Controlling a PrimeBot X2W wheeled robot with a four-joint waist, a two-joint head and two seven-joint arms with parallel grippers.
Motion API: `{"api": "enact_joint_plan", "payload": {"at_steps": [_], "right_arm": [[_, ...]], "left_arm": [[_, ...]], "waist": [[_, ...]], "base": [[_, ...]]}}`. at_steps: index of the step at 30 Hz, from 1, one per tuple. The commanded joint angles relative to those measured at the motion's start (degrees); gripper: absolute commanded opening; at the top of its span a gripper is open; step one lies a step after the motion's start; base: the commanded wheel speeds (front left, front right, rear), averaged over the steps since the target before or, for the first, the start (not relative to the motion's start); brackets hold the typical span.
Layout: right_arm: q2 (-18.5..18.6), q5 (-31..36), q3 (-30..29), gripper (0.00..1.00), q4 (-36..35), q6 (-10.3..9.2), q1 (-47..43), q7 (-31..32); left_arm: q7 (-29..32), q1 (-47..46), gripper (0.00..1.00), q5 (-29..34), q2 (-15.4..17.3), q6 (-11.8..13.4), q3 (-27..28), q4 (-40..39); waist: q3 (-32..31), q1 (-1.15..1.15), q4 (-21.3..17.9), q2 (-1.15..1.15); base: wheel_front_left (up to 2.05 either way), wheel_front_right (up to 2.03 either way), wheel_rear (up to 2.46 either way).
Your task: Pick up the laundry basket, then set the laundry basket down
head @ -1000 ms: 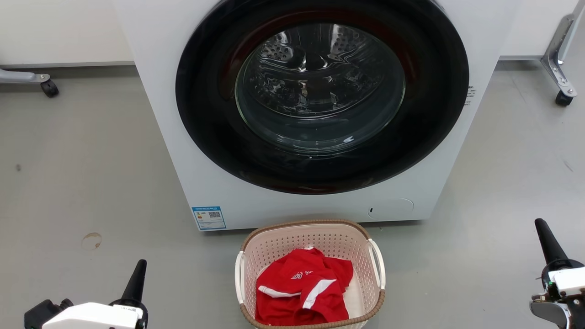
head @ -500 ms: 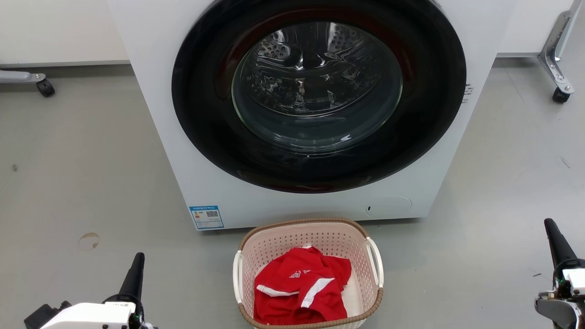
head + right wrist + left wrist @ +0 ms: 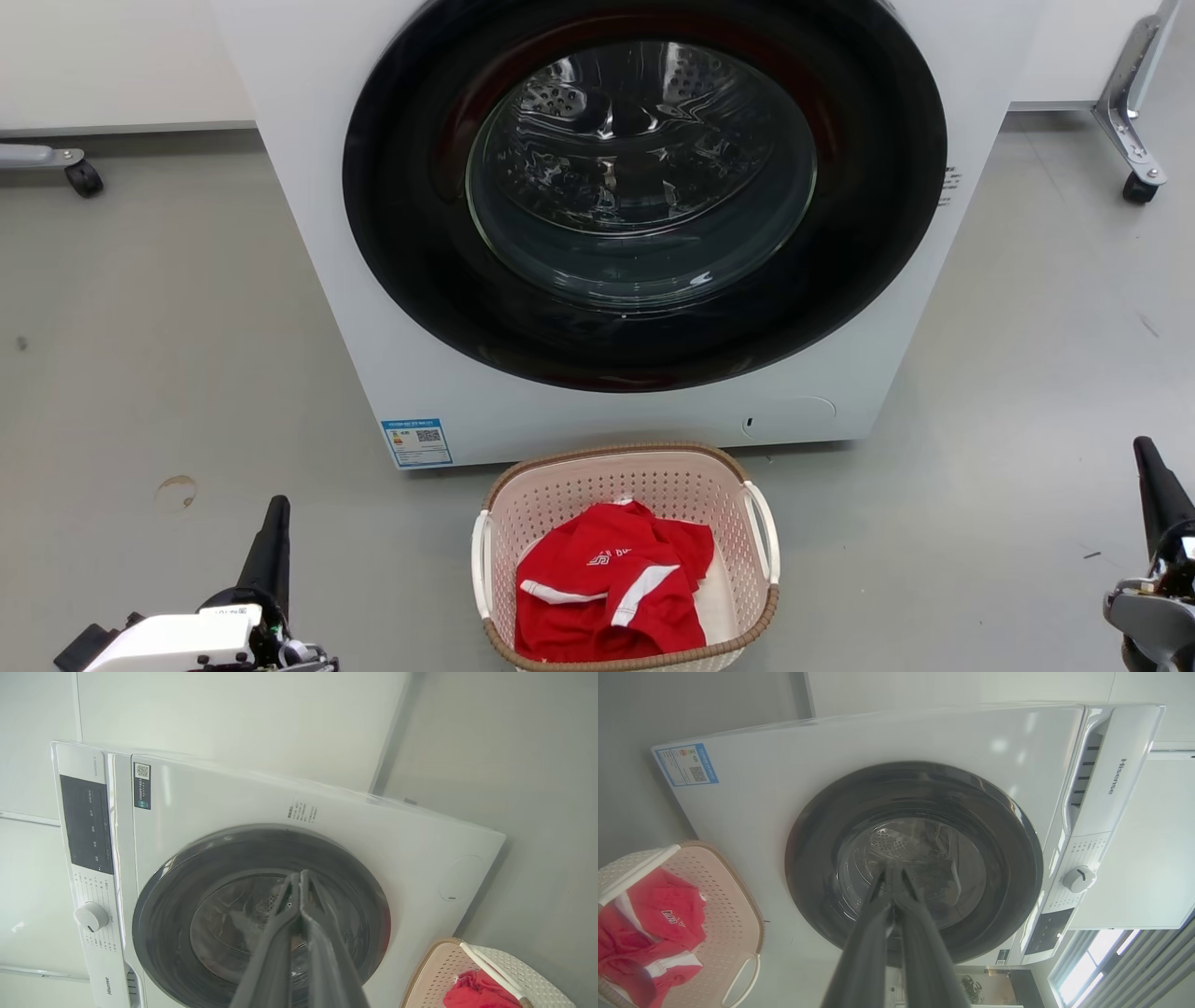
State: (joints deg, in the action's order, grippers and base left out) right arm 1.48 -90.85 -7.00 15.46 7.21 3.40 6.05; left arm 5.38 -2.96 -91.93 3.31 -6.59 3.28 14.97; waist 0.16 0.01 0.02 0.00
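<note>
A white washing machine (image 3: 308, 233) with a round dark door stands on the smooth grey floor (image 3: 140, 355) against a pale wall (image 3: 112, 56). Metal legs on black wheels (image 3: 1141, 187) sit at both far edges of the floor. A brownish ring stain (image 3: 175, 490) marks the floor on the left. Daylight comes through a window (image 3: 1087, 970) with slatted blinds.

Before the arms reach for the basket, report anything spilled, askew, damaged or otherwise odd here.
Little stands out. A brownish ring stain marks the floor left of the laundry basket. The basket sits upright before the washer, a crumpled red garment inside it; nothing looks spilled or broken.
</note>
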Motion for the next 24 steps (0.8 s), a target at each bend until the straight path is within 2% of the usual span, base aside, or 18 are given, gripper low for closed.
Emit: {"api": "enact_joint_plan", "payload": {"at_steps": [1,24], "right_arm": [[1.4,-1.3,0.5,0.0,-1.4,0.28,2.8,0.5],[1.4,-1.3,0.5,0.0,-1.4,0.28,2.8,0.5]], "left_arm": [[0.4,-3.2,0.0,-1.0,0.2,-0.9,2.3,-0.9],[0.6,-3.2,0.0,-0.8,0.1,-0.9,2.6,-0.9]], "waist": [[0.0,0.0,0.0,0.0],[0.0,0.0,0.0,0.0]], "base": [[0.0,0.0,0.0],[0.0,0.0,0.0]]}}
